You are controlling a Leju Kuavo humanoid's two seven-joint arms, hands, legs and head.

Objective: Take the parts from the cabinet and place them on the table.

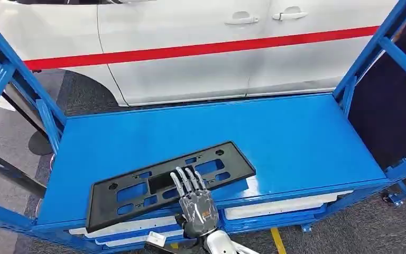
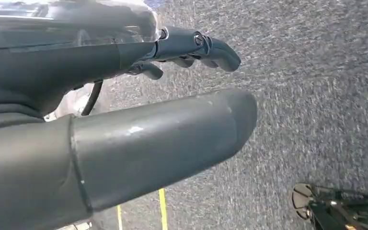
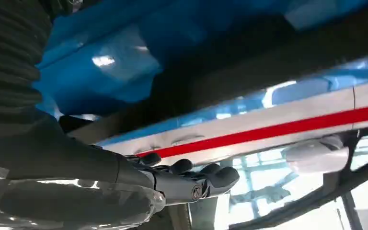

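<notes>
Plate holder [image 1: 169,182] flat on blue table [image 1: 306,137], apparently delivered. Right hand [image 1: 195,203] resting on it, fingers [image 1: 187,180] extended, gripping nothing. Left hand [image 2: 124,129] empty, fingers extended.

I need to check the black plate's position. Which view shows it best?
The head view: the whole black plate is in view on the blue shelf, one corner past the front edge, under the right hand. The right wrist view gives a dark blurred band.

white car [image 1: 201,47], grey carpet [image 1: 84,95], perhaps windows [image 3: 268,177]
</notes>
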